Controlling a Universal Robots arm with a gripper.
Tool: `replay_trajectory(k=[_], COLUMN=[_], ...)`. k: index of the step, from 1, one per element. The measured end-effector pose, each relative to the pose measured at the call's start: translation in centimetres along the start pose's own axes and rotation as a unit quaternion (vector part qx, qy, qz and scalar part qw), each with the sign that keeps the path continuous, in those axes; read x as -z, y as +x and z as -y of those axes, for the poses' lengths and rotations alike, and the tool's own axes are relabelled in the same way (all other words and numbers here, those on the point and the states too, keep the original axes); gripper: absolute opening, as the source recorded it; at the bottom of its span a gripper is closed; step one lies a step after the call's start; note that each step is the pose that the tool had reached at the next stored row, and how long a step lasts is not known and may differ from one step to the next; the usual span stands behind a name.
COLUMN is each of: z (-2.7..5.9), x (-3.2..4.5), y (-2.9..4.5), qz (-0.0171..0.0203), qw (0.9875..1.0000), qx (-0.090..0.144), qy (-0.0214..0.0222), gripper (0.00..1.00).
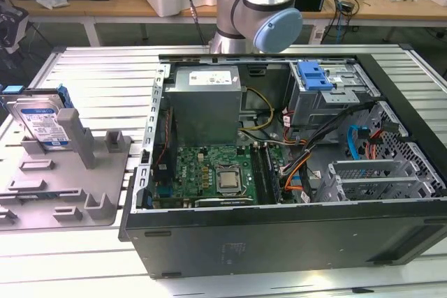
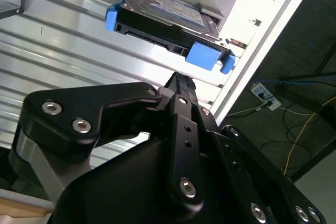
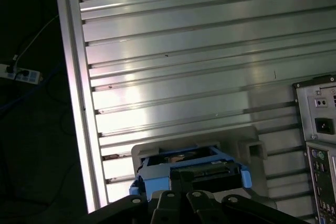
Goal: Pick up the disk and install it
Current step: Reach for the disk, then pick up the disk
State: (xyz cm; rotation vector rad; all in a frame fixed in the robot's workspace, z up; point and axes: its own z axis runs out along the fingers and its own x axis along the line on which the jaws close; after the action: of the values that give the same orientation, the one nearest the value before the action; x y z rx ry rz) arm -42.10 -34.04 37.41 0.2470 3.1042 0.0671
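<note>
The disk (image 1: 42, 122) is a silver drive with a white-and-blue label in a bright blue carrier. It stands tilted on edge in a grey holder (image 1: 66, 190) at the exterior view's left, beside the open computer case (image 1: 279, 172). In the second wrist view the disk (image 2: 163, 19) lies just beyond the tip of my black gripper (image 2: 179, 83), with a small gap between them. In the first wrist view the disk (image 3: 157, 170) sits right behind the gripper (image 3: 189, 203). Nothing shows in the gripper's hold.
The arm (image 1: 258, 5) rises behind the case. Inside the case are a grey power-supply box (image 1: 206, 102), a green motherboard (image 1: 216, 172), a drive cage with a small blue bracket (image 1: 314, 75) and loose cables. The ribbed table's edge (image 3: 73, 77) runs near the holder.
</note>
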Motion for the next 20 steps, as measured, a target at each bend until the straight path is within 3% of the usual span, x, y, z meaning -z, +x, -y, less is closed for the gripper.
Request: replay_trajectory(k=[20], z=[0.01], x=[0.0], y=[0.07], qz=[0.0], qw=[1.0], qx=[0.0], qy=[0.0], gripper=[0.11])
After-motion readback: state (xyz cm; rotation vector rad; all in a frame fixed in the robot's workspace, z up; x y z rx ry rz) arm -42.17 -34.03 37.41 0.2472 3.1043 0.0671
